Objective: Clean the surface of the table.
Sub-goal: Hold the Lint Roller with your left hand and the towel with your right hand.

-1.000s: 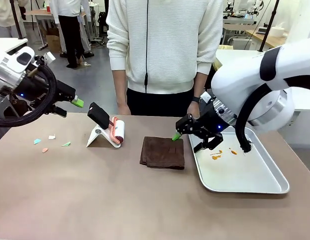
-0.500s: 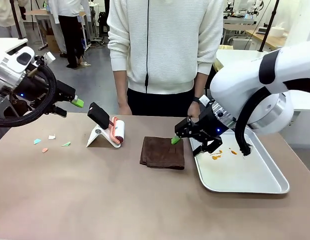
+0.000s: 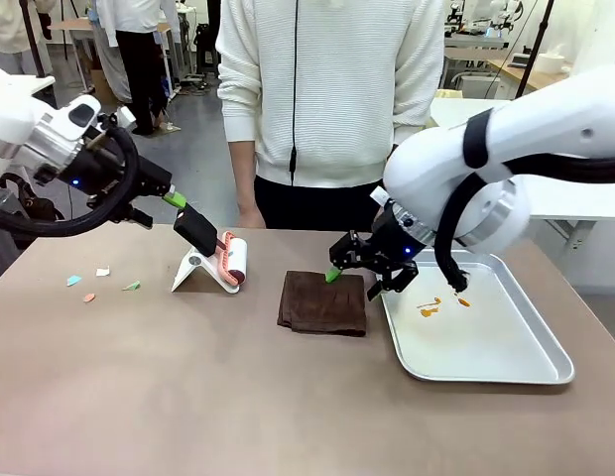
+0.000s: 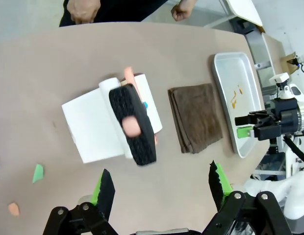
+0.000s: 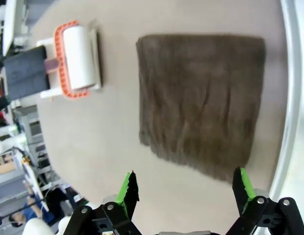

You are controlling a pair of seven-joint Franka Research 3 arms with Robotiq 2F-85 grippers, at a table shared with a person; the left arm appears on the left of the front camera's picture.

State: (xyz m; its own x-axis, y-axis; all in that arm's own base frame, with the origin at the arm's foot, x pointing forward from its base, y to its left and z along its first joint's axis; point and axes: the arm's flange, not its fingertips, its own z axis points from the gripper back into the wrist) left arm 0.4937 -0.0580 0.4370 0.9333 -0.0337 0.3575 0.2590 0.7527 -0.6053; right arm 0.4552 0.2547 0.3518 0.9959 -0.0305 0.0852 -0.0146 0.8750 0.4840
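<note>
The brownish table (image 3: 188, 397) carries a folded dark brown cloth (image 3: 323, 302) near its middle. My right gripper (image 3: 355, 266) hangs open just above the cloth's right edge; in the right wrist view the cloth (image 5: 203, 103) lies ahead of the spread fingers (image 5: 128, 188). A lint roller (image 3: 228, 260) with a black handle rests on a white stand left of the cloth. My left gripper (image 3: 169, 198) is open in the air beside that handle, and the left wrist view has the roller (image 4: 132, 122) ahead of the gripper (image 4: 162, 188). Small coloured paper scraps (image 3: 89, 283) lie at the table's left.
A silver tray (image 3: 486, 347) with orange scraps (image 3: 431, 305) sits right of the cloth, its rim (image 5: 289, 98) close to my right gripper. A person in a white sweater (image 3: 327, 99) stands at the far edge, hands near the table. The near half of the table is bare.
My right gripper has moved left from the tray's edge to above the cloth's right side. My left gripper has swung right, closer to the roller's handle.
</note>
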